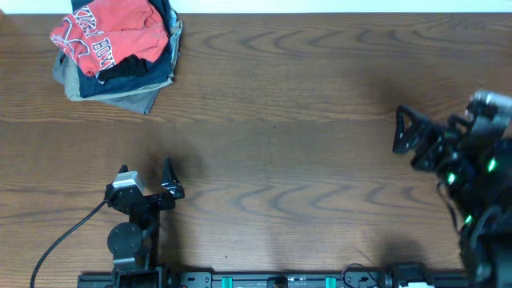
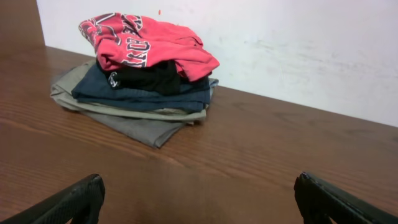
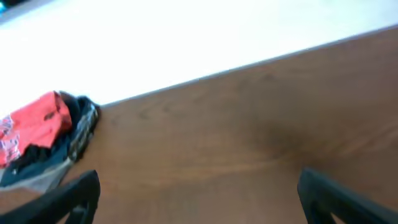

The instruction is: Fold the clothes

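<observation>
The coral-red T-shirt [image 1: 108,32] with white lettering lies bunched on top of a stack of folded garments at the table's far left corner. It also shows in the left wrist view [image 2: 146,40] and, blurred, at the left of the right wrist view [image 3: 34,127]. My left gripper [image 1: 146,178] is open and empty near the front left of the table, well short of the stack; its fingertips frame bare wood in the left wrist view [image 2: 199,199]. My right gripper [image 1: 404,128] is open and empty at the far right, and in its own view [image 3: 199,193] nothing is between the fingers.
The stack under the shirt holds folded black, navy and grey-khaki garments [image 1: 128,84], also in the left wrist view [image 2: 140,102]. A white wall [image 2: 298,43] runs behind the table's back edge. A black cable [image 1: 64,240] trails from the left arm.
</observation>
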